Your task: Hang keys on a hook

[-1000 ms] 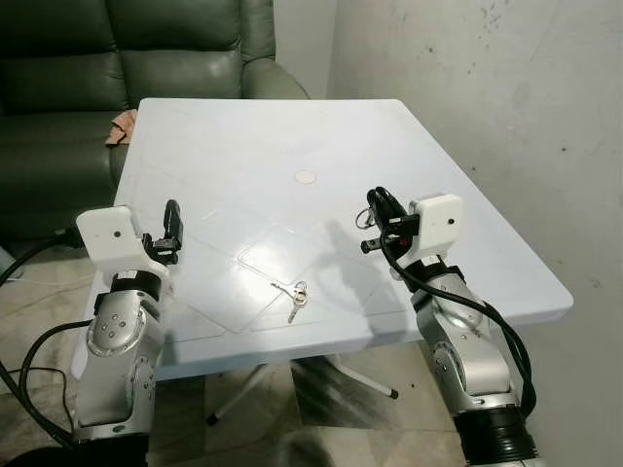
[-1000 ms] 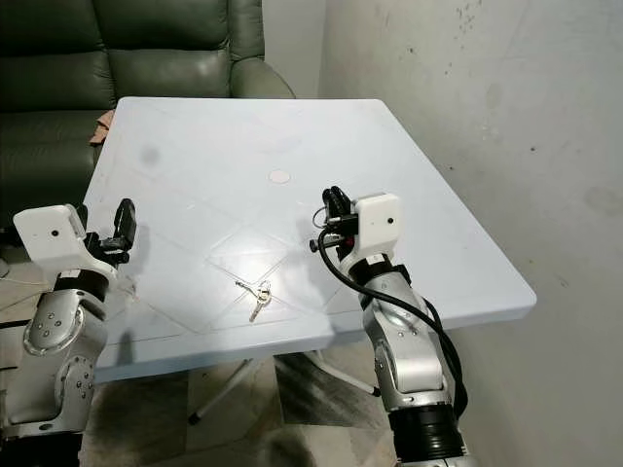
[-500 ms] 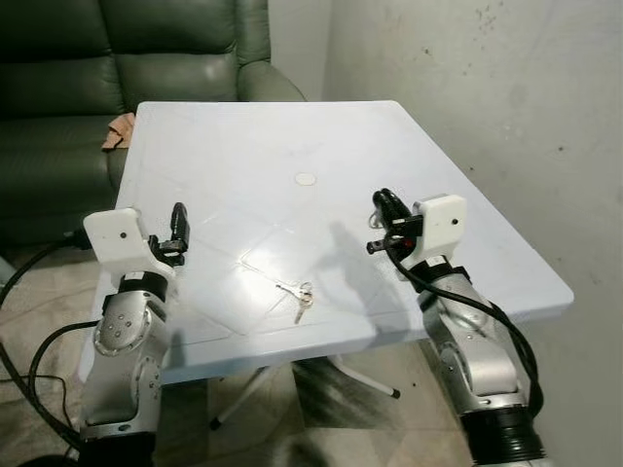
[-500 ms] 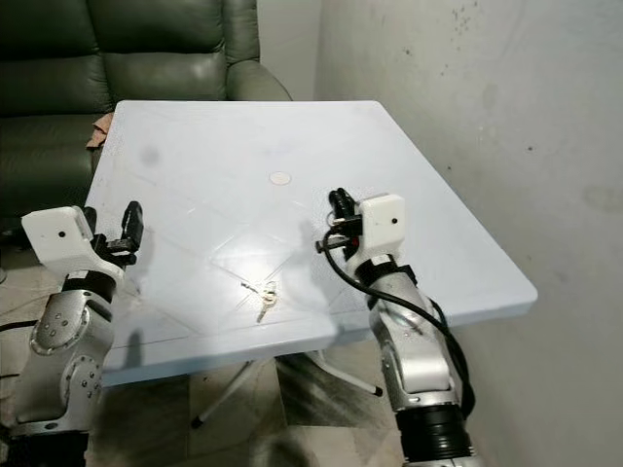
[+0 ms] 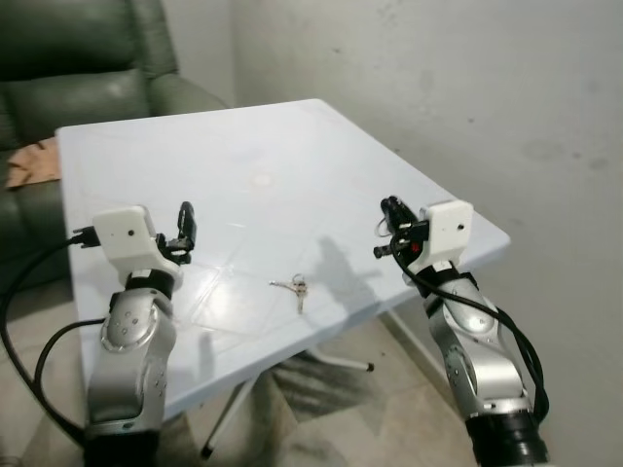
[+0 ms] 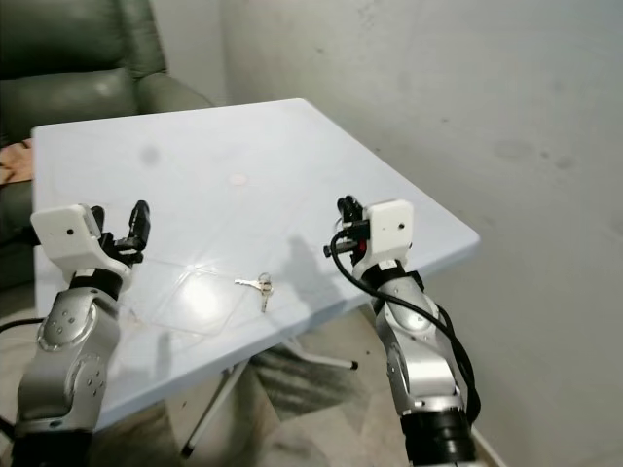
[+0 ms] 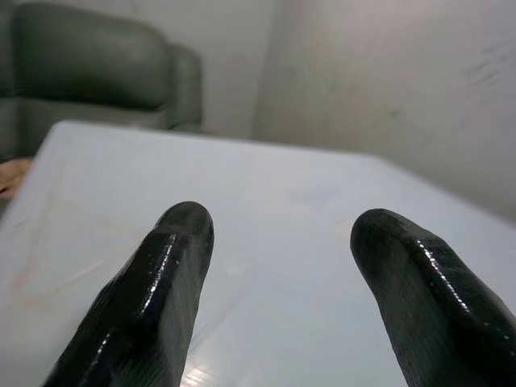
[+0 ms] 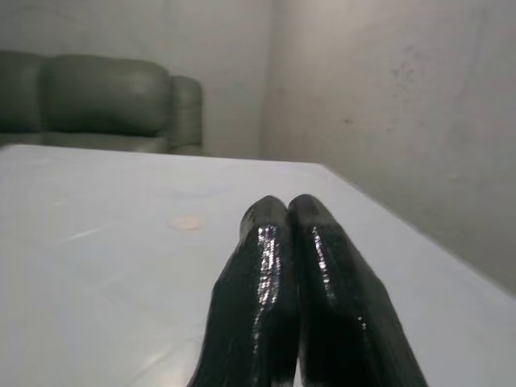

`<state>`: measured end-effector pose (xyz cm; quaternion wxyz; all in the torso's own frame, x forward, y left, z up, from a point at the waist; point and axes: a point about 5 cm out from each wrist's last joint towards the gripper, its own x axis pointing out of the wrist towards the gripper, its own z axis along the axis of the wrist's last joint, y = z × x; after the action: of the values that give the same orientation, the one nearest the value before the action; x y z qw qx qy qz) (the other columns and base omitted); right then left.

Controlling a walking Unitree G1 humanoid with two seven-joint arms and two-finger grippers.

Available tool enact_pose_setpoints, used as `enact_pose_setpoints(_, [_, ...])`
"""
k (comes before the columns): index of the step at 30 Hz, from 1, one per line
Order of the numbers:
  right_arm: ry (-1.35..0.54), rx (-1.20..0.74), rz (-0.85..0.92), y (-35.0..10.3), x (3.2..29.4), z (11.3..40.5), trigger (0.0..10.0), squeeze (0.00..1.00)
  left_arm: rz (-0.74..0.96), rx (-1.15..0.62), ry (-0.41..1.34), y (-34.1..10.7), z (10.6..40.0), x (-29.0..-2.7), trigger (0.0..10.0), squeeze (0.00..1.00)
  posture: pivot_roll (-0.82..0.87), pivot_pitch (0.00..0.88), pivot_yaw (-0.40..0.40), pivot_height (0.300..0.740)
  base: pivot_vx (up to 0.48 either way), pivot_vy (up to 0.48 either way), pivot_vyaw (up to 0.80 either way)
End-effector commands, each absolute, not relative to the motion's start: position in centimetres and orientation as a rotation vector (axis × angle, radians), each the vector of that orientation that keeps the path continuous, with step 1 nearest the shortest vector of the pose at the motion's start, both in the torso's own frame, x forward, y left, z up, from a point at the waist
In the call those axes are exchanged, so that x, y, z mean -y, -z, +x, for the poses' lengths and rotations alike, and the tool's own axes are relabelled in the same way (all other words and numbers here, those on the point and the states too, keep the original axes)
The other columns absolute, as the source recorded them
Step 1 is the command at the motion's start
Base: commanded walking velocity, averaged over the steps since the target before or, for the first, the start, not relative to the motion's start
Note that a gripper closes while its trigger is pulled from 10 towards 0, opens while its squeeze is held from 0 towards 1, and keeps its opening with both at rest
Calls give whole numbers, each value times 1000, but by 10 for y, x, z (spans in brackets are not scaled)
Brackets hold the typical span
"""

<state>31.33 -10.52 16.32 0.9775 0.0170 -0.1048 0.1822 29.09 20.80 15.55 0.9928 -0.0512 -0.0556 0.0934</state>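
Two grippers are raised over a white table [image 5: 243, 146], seen from the left eye view. Left gripper [image 5: 185, 226] is held above the table's near-left part, fingers pointing up and away. Right gripper [image 5: 393, 216] is held above the near-right edge, w/ a white wrist block behind it. Keys [image 5: 295, 287] are lying flat on the table betw. the two arms, nearer the front edge, touched by neither gripper. A green sofa [image 5: 88, 78] is seen behind the table, and a bare grey wall [image 5: 467, 88] to the right. A small brownish cloth [image 5: 29, 161] is seen by the table's far-left edge.

Right eye view: same layout; keys [image 6: 260, 285] are seen approx. midway betw. left gripper [image 6: 139, 225] and right gripper [image 6: 348, 217], well apart from both.

Left wrist view: left fingers [image 7: 161, 298] are spread apart, w/ table surface visible in the gap; nothing is held.

Right wrist view: right fingers [image 8: 266, 298] are pressed together, tips touching, a ring clamped betw. them. Table, sofa and wall are seen beyond.
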Motion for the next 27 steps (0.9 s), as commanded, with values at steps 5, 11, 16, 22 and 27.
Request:
enact_pose_setpoints(5, [-346,219,13,-167,114,315,10000,0,-100,105,-171,-157,294,-201,10000,0,-100,24,-41,740,0,0,-781])
enact_pose_setpoints(11, [-343,217,10,-168,115,315,10000,0,-98,104,-169,-157,295,-200,10000,0,-101,24,-42,740,0,0,-780])
enact_pose_setpoints(16, [-343,215,10,-168,115,315,10000,0,-91,98,-170,-157,295,-200,10000,0,-101,24,-42,740,0,0,-775])
enact_pose_setpoints(22, [-339,211,13,-166,115,315,10000,0,-82,98,-160,-156,295,-196,10000,0,-101,23,-37,740,0,0,-780])
enact_pose_setpoints(27, [-337,209,13,-166,115,315,10000,0,-79,99,-156,-156,295,-194,10000,0,-103,23,-33,740,0,0,-781])
